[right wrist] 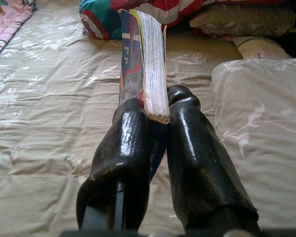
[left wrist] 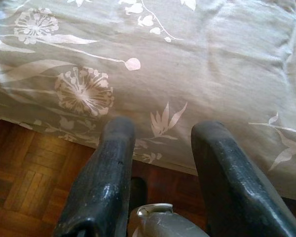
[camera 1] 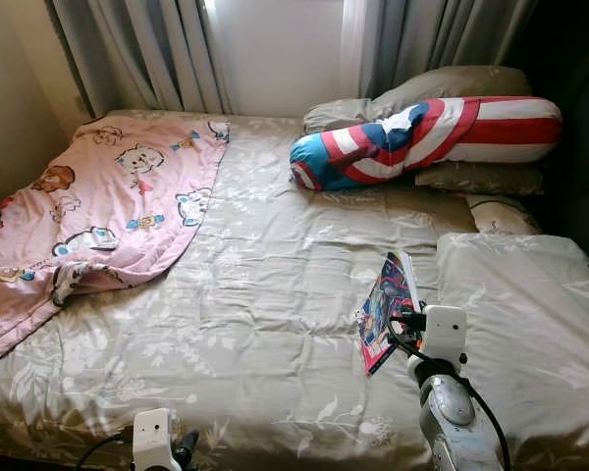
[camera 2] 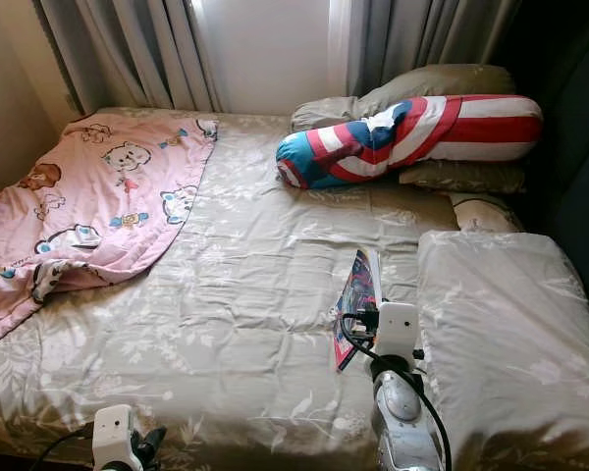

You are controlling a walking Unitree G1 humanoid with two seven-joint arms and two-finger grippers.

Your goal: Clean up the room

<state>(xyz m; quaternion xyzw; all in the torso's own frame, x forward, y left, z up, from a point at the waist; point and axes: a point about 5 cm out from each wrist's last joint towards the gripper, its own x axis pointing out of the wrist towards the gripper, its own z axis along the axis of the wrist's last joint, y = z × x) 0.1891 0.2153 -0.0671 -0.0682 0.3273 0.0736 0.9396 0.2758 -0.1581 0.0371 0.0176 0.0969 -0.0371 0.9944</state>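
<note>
A colourful book (camera 1: 385, 306) is held up on its edge above the grey floral bedspread (camera 1: 265, 294), right of the bed's middle. My right gripper (right wrist: 157, 111) is shut on its lower edge, pages (right wrist: 153, 59) showing between the two black fingers. My left gripper (left wrist: 160, 148) hangs low at the bed's near edge, open and holding nothing, over the wooden floor (left wrist: 24, 173).
A pink cartoon blanket (camera 1: 98, 211) lies rumpled over the bed's left side. A red, white and blue bolster (camera 1: 422, 137) rests on grey pillows (camera 1: 452, 88) at the head. Another grey pillow (camera 1: 530, 304) lies to the book's right. Curtains (camera 1: 157, 49) hang behind.
</note>
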